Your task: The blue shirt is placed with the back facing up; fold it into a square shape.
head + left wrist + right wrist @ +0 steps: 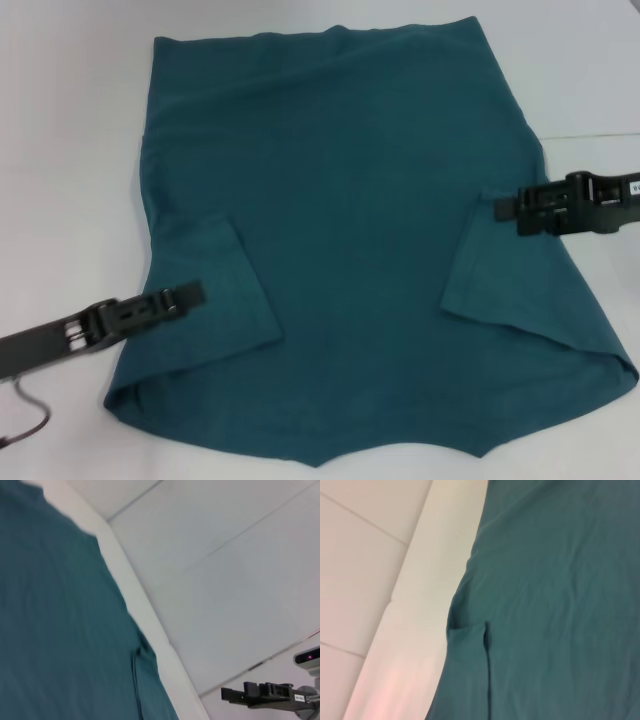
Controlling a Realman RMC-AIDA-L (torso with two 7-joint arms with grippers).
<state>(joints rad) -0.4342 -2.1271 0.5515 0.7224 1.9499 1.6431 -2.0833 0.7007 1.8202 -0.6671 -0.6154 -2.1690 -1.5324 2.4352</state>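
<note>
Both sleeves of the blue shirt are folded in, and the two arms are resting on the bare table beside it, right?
Not quite. The head view shows both sleeves folded in, but the left end effector and right end effector are over the shirt, not the bare table.

The blue shirt lies flat on the white table and reaches almost to the table's edge. Beyond the edge is the light tiled floor. Farther off, the right gripper hangs above the floor.

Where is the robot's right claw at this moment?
In the head view, the right gripper hangs over the right edge of the blue shirt, just above the folded-in right sleeve.
</note>
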